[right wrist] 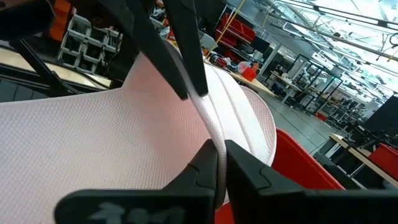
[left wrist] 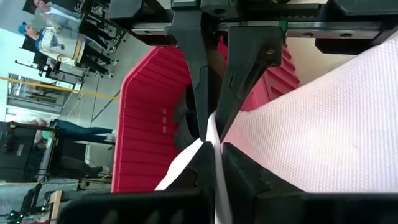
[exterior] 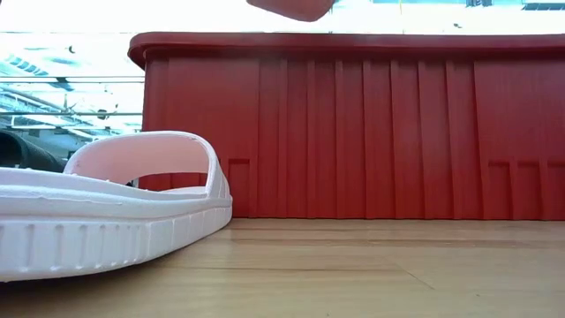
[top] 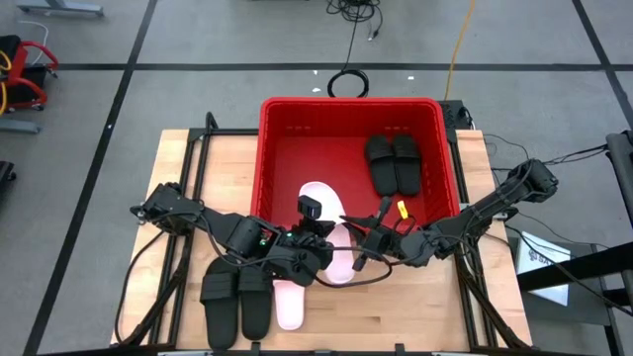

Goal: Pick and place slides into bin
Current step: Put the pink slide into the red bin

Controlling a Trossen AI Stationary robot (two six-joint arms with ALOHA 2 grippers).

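A pale pink slide [top: 332, 220] hangs above the near rim of the red bin [top: 282, 138]; its underside shows at the top of the low view [exterior: 291, 7]. My left gripper [top: 315, 237] and my right gripper [top: 362, 247] are both shut on it, from opposite sides. Two black slides [top: 394, 163] lie side by side on the bin's floor at its far right. A second pink slide [top: 289, 303] lies sole-down on the table, also in the low view [exterior: 115, 208], next to two black slides [top: 237, 302]. My left gripper pinches a thin pale edge of the pink slide [left wrist: 210, 134] between its two fingers, beside the dotted footbed; it looks like the strap's edge. It comes from the table's left, slanting down. The slide is lifted clear of the table. My right gripper pinches the same thin edge [right wrist: 214, 134] between its two fingers, about level, from the table's right. Its fingertips stand a short gap away from the left gripper's fingers [right wrist: 186, 56]. The dotted footbed lies on one side of the hold, the ribbed strap on the other.
The bin fills the far middle of the wooden table [top: 415, 307]; its near wall [exterior: 353, 132] stands just behind the slides on the table. Bare tabletop lies at the near right. Cables and stands are on the floor beyond the table.
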